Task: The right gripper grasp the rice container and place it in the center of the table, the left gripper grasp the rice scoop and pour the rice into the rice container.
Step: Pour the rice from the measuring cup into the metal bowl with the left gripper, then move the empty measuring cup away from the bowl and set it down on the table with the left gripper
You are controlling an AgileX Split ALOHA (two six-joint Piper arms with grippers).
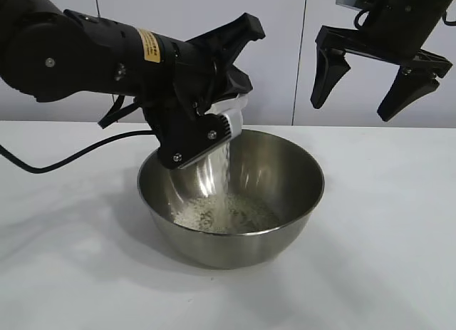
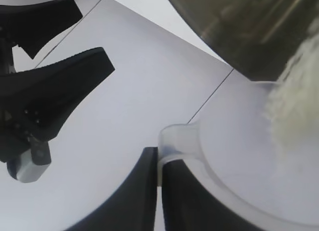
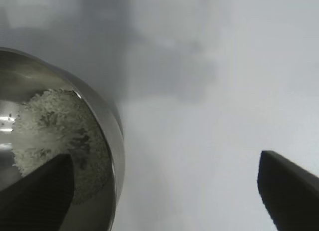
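Two steps: first done, second under way.
Bowl: your rice container (image 1: 231,202) sits mid-table (image 1: 385,259).
Left gripper (image 1: 214,127): clamped on the tipped rice scoop (image 1: 229,122) above the rim.
Rice (image 1: 221,214): streaming down, heap forming (scoop's remainder probably small, hard to see).
Right gripper (image 1: 374,84): spread wide, raised clear, holding nothing.

Lab bench (white table (image 1: 399,237), panelled wall (image 1: 285,59))
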